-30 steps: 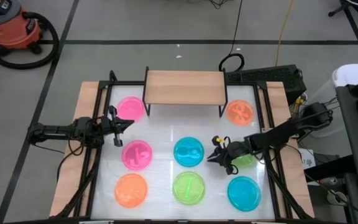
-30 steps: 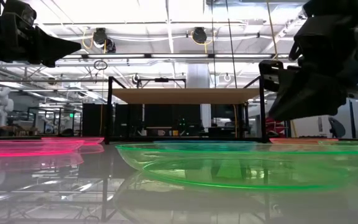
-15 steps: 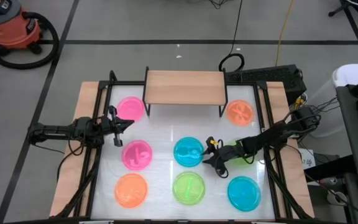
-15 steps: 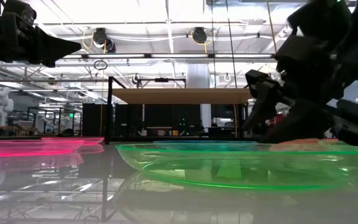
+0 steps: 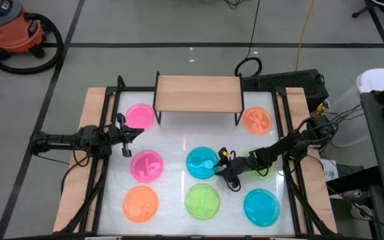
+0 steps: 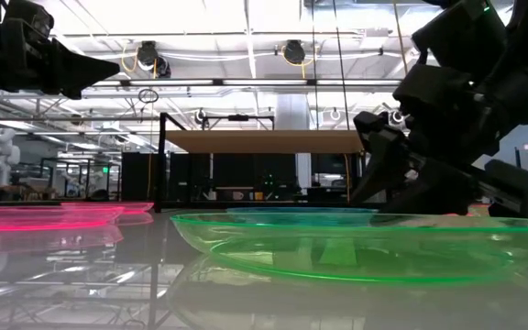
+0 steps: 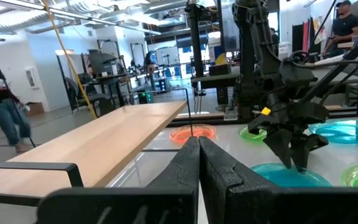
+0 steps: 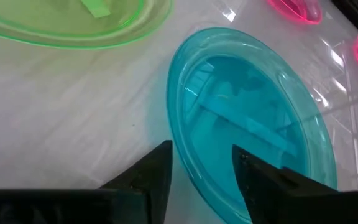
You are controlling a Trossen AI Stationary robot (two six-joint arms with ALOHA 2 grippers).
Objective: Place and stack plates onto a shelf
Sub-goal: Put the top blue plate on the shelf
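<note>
The shelf (image 5: 199,93) stands at the table's far middle with nothing on its wooden top. Several plates lie flat on the white tabletop: two pink (image 5: 141,116) (image 5: 147,165), two orange (image 5: 141,203) (image 5: 257,120), two green (image 5: 203,201) (image 5: 262,165) and two blue (image 5: 202,162) (image 5: 261,205). My right gripper (image 5: 227,170) is open and low at the middle blue plate's right rim (image 8: 178,134). One finger is outside that rim and one is over the plate's inside. My left gripper (image 5: 139,131) hovers shut between the two pink plates. My right gripper straddles the middle blue plate's rim (image 8: 174,155) from the table's right, slanting down, with one finger on each side. I cannot tell whether either finger touches it. The plate lies flat on the table.
Black frame rails (image 5: 105,153) run along the table's left and right sides. My right arm (image 5: 285,143) reaches over the right green plate. In the low view a green plate (image 6: 337,243) fills the foreground before the shelf (image 6: 273,140). A person (image 7: 5,99) stands beyond the table.
My right gripper has moved from just right of the middle blue plate toward the table's left and down to that plate's rim. Its fingers have opened partway on the way. The plates lie where they were.
</note>
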